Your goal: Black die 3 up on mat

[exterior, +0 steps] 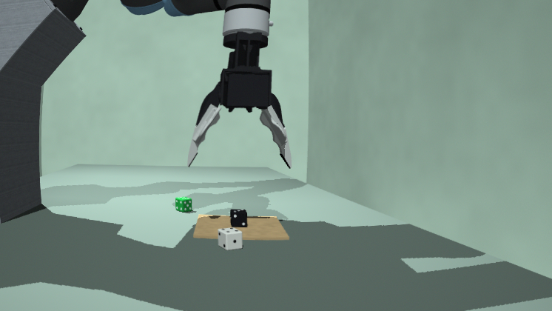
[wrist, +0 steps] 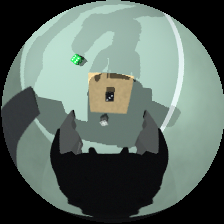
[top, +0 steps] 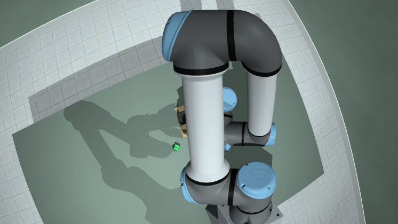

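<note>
Arm (top: pixel 206 125) (exterior: pixel 246 22), one: reaching over the scene, probably to keep the hand above the mat.
Hand (exterior: pixel 239 166) (wrist: pixel 109 110), one: fingers wide apart, nothing between them, perhaps ready to straddle a die.
Mat (top: pixel 184 133) (exterior: pixel 266 231) (wrist: pixel 120 105), one: exterior view, lower centre, bearing the task's die.
Dice, three: black die (exterior: pixel 238 218) (wrist: pixel 109 96), on the mat as asked, top number unclear to me; white die (exterior: pixel 230 239) (wrist: pixel 104 120), lower centre, and green die (top: pixel 176 147) (exterior: pixel 183 204) (wrist: pixel 77 59), left of centre, both off it, presumably to stay unturned.

green tabletop (top: pixel 83 167) (exterior: pixel 308 270) (wrist: pixel 55 65) | tan mat (top: pixel 183 133) (exterior: pixel 266 229) (wrist: pixel 99 104), flat | green die (top: pixel 176 146) (exterior: pixel 183 204) (wrist: pixel 77 59), apart from mat | white die (exterior: pixel 230 238) (wrist: pixel 104 120), near mat edge
</note>
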